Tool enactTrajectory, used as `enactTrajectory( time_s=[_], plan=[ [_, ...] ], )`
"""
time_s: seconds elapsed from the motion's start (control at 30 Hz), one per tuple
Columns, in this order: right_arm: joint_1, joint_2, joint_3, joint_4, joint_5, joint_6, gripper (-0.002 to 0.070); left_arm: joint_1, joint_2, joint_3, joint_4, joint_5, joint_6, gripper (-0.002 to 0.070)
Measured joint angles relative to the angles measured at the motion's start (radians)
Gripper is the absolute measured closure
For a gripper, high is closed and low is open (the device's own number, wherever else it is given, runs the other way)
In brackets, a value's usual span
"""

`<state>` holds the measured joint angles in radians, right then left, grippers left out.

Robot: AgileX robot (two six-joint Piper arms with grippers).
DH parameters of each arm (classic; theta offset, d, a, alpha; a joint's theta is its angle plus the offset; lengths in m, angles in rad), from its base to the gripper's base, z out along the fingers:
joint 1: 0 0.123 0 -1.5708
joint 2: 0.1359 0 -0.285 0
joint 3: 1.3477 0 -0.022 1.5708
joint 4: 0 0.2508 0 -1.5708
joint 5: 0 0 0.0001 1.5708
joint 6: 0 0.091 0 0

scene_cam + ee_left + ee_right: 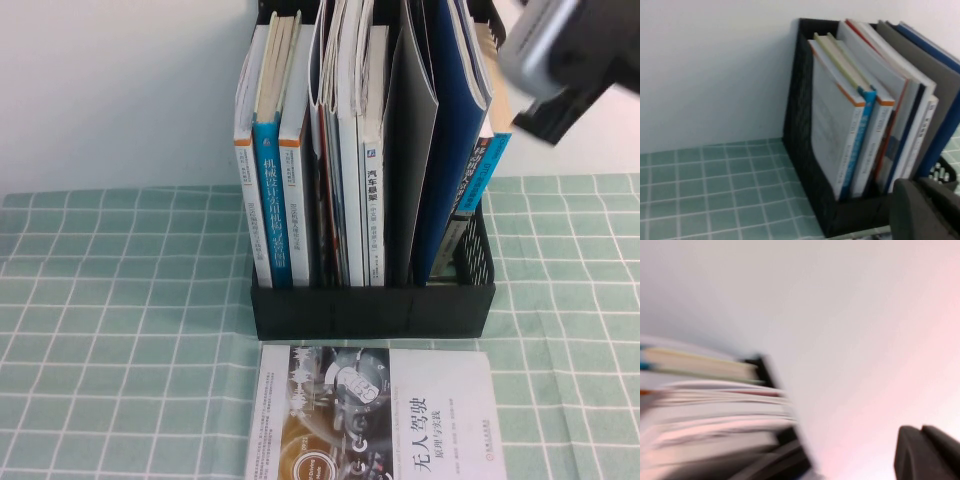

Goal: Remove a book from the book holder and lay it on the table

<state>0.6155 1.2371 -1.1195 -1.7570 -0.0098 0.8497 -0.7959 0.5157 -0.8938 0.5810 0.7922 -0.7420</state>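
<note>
The left gripper (925,210) shows only in its wrist view as a dark blurred lump low beside the book holder (372,310) — whether its fingers are spread, I cannot tell. The book (375,415) lies flat, cover up, on the table (110,330), just in front of the holder's low wall. It looks thick, stiff and fairly heavy, probably best pinched at the spine edge. The right gripper (560,60) hangs high above the holder's right end; its fingers cannot be made out either. Only the high view shows the laid book — the left wrist view shows the holder's perforated side.
</note>
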Motion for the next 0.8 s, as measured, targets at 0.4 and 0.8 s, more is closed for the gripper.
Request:
enactTrajectory(
  time_s=[0.4, 0.8],
  plan=[
    [-0.004, -0.162, 0.007, 0.575, 0.823, -0.535, 0.0678, 0.000, 0.000, 0.005, 0.236, 0.083, -0.066, 0.0678],
    [-0.008, -0.413, 0.275, 1.381, 0.901, -0.841, 0.0678, 0.000, -0.136, 0.322, 0.229, -0.370, -0.155, 0.0678]
  ],
)
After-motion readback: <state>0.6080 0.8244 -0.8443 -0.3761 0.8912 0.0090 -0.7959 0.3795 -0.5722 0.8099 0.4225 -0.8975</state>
